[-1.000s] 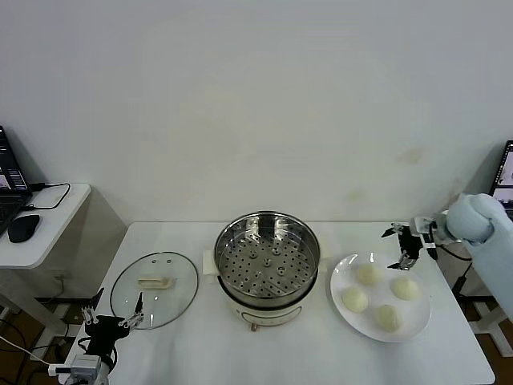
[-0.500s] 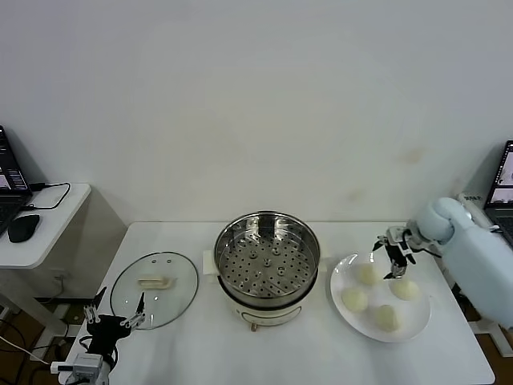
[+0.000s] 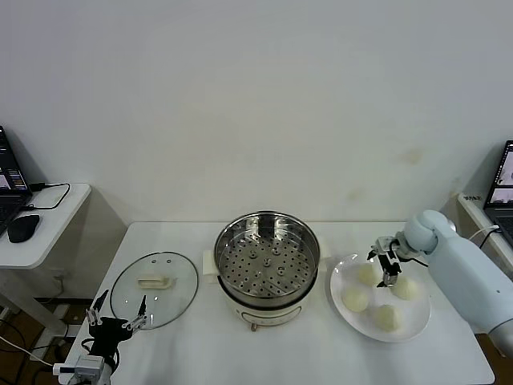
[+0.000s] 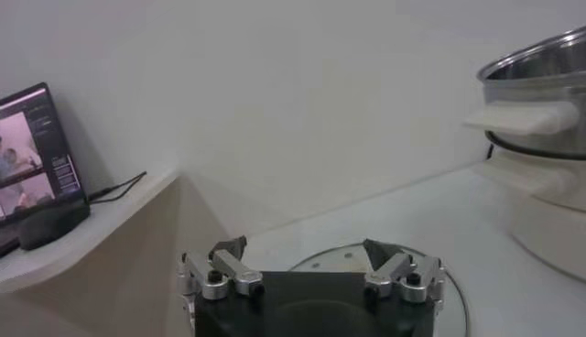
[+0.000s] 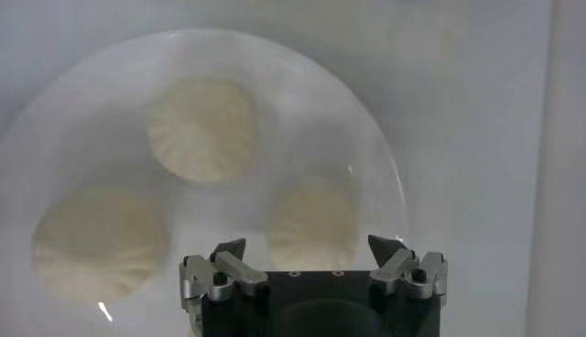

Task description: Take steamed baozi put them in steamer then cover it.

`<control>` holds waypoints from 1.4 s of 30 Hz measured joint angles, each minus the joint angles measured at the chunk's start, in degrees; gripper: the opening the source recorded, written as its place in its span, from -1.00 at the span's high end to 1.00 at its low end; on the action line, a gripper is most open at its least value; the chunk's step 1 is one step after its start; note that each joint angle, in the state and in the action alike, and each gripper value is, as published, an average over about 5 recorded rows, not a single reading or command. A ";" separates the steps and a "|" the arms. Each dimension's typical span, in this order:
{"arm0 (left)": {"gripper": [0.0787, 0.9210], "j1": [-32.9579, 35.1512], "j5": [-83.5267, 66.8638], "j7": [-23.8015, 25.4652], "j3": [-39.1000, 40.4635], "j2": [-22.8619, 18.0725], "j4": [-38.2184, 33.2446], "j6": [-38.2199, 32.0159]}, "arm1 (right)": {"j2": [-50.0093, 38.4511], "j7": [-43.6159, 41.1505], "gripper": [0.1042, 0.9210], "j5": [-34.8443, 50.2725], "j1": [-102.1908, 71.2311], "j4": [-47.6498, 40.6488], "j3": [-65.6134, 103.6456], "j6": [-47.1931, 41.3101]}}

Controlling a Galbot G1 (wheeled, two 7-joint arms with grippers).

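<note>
The right gripper [image 3: 384, 265] is hanging wide open and empty over the back of the white plate [image 3: 418, 325], with the nearest bun [image 5: 312, 224] lying directly beneath its jaws, as far as the wrist view shows. The four buns [image 3: 368, 274] are sitting on that plate, and the steamer [image 3: 266, 257] is standing empty just to its left. Since a second ago this arm has been lowering over the plate. The left gripper [image 3: 117, 323], also open and empty, is idling near the glass lid [image 3: 154, 289].
</note>
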 measured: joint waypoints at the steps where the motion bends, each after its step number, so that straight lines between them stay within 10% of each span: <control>1: -0.77 -0.02 0.00 0.01 0.01 0.01 0.05 0.00 | 0.13 0.25 -0.76 -0.11 0.00 -0.24 -0.01 -0.05; 12: -0.77 -0.25 0.00 -0.02 0.07 0.13 0.74 -0.03 | 1.01 1.68 -0.73 -0.24 0.04 -1.77 -0.38 -0.76; 23: -0.77 -0.38 0.03 -0.10 0.33 0.04 1.26 -0.09 | 0.82 1.63 -0.10 0.98 -0.13 -1.93 0.14 -1.58; 42: -0.77 -0.61 0.57 -0.41 1.14 0.18 1.80 -0.22 | -4.19 -2.61 -0.07 11.99 10.95 1.91 -7.17 -4.67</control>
